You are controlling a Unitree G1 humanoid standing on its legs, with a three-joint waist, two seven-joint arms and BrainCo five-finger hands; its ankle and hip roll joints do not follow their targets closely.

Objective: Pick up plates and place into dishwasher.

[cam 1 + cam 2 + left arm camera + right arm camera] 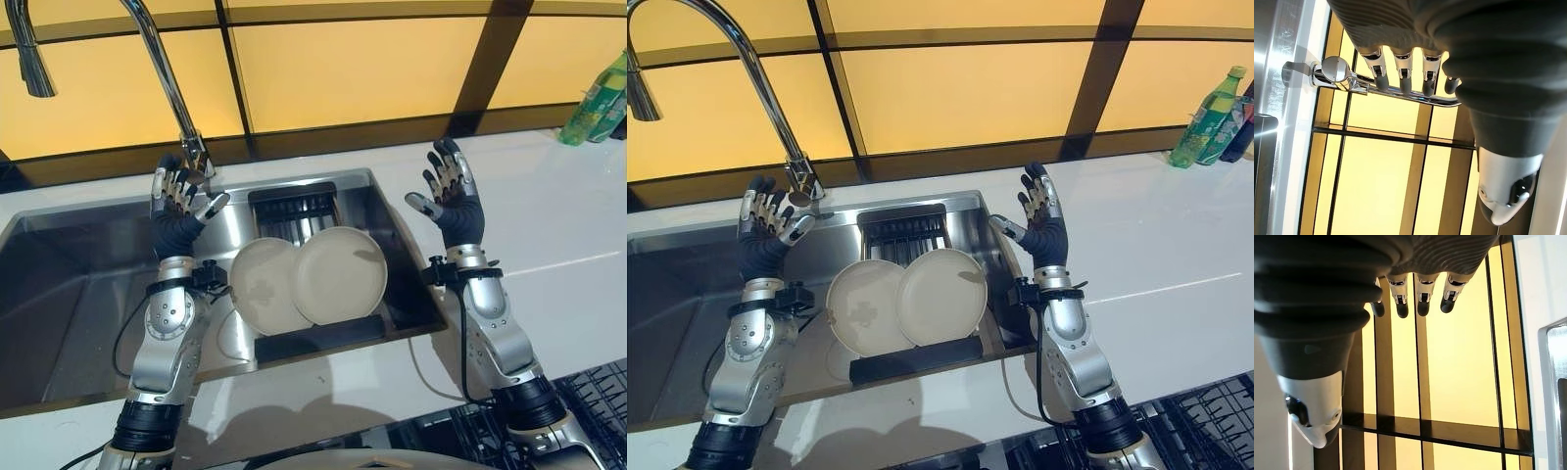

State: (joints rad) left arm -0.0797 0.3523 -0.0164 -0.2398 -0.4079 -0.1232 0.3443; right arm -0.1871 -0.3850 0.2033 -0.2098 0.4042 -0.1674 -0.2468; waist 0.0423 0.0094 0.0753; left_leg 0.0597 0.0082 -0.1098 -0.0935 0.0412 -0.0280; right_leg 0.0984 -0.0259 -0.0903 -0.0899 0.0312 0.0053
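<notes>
Two cream plates sit on edge in the sink [78,245], overlapping, propped in a dark rack: left plate [263,286], right plate [343,274] in front of it.

Item, left hand [176,201]: raised above the sink basin, fingers straight and spread, empty, close beside the base of the chrome faucet [162,73].

Item, right hand [453,191]: raised over the white counter [568,225] at the sink's right edge, fingers spread wide, empty.

Item, green bottle [1205,117]: far right of the counter, well apart from both hands.

Risks, judged: the left hand, lowering toward the plates, could knock the faucet base; lifting the front plate may let the left plate tip and slide, since the two lean together; smooth rims may slip from the fingertips.

Views: the eye views give plates, sink and a dark dishwasher rack [1205,416] at lower right. The left wrist view adds the faucet lever [1334,71] seen just past the fingers [1403,81]; the right wrist view gives fingers [1422,296] against amber wall panels [1464,357].
</notes>
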